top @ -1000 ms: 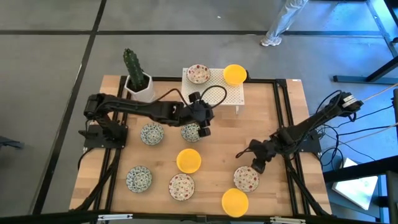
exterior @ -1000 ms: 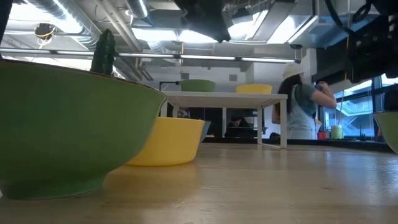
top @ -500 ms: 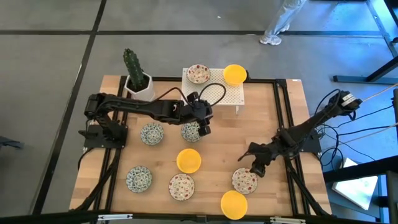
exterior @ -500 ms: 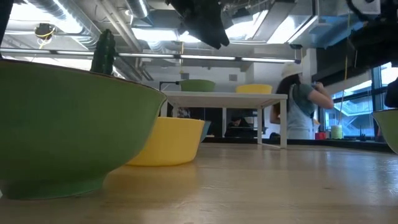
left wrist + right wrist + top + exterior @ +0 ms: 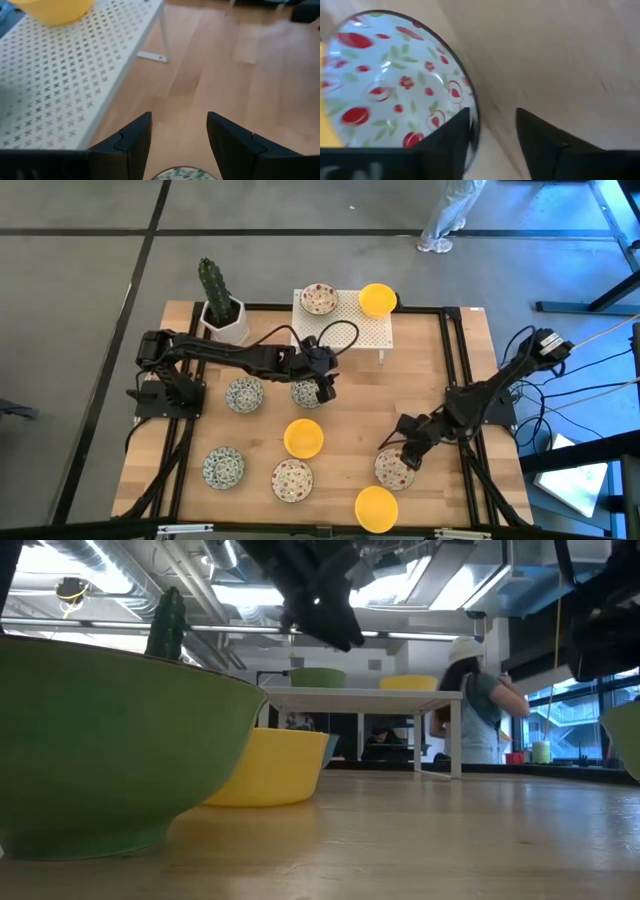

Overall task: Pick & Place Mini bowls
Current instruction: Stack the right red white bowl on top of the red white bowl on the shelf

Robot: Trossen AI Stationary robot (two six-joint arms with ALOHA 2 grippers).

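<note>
My left gripper [image 5: 321, 386] hangs open well above a white bowl with blue-green pattern [image 5: 305, 393] in mid-table; that bowl's rim [image 5: 185, 174] shows between its fingers. My right gripper [image 5: 407, 454] is open at the far right edge of a red-patterned bowl [image 5: 392, 471]. One finger [image 5: 454, 134] is over the bowl's inside, the other [image 5: 540, 142] outside the rim [image 5: 475, 119]. Other mini bowls sit on the table: two blue-green [image 5: 244, 394] [image 5: 223, 467], two yellow [image 5: 303, 438] [image 5: 376, 509], one red-speckled [image 5: 292, 479].
A white perforated rack [image 5: 355, 332] at the far edge carries a red-speckled bowl [image 5: 319, 298] and a yellow bowl [image 5: 377, 299]. A cactus in a white square pot [image 5: 222, 318] stands at the far left corner. A person [image 5: 480, 710] is in the room beyond.
My right gripper has moved down and toward the near edge, onto the rim of the red-patterned bowl. My left gripper has come down a little toward the blue-green bowl beneath it.
</note>
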